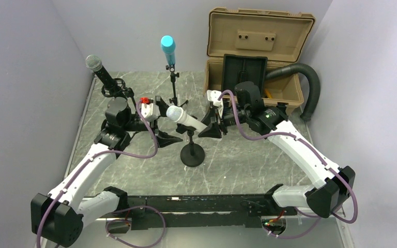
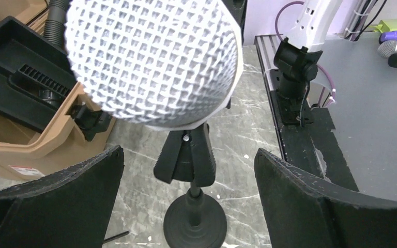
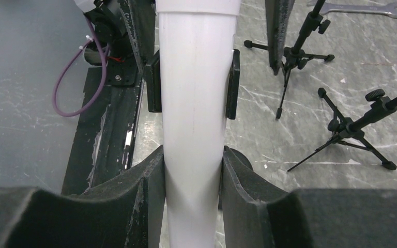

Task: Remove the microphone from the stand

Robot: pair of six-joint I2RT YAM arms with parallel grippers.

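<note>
A white microphone (image 1: 183,118) lies tilted in the black clip (image 2: 186,157) of a short stand with a round base (image 1: 192,154) at mid-table. My right gripper (image 1: 210,120) is shut on its tapered white handle (image 3: 194,103), a pad pressed against each side just behind the clip arms (image 3: 154,82). My left gripper (image 1: 164,120) is open at the head end. In the left wrist view the mesh head (image 2: 152,62) fills the top, and the wide-apart fingers (image 2: 57,201) touch nothing.
A black microphone (image 1: 101,70) and a blue one (image 1: 168,49) stand on tripod stands at the back left. An open tan case (image 1: 258,57) with a black hose (image 1: 307,82) sits at the back right. Tripod legs (image 3: 359,124) and a wrench (image 3: 359,8) lie well beyond the right gripper.
</note>
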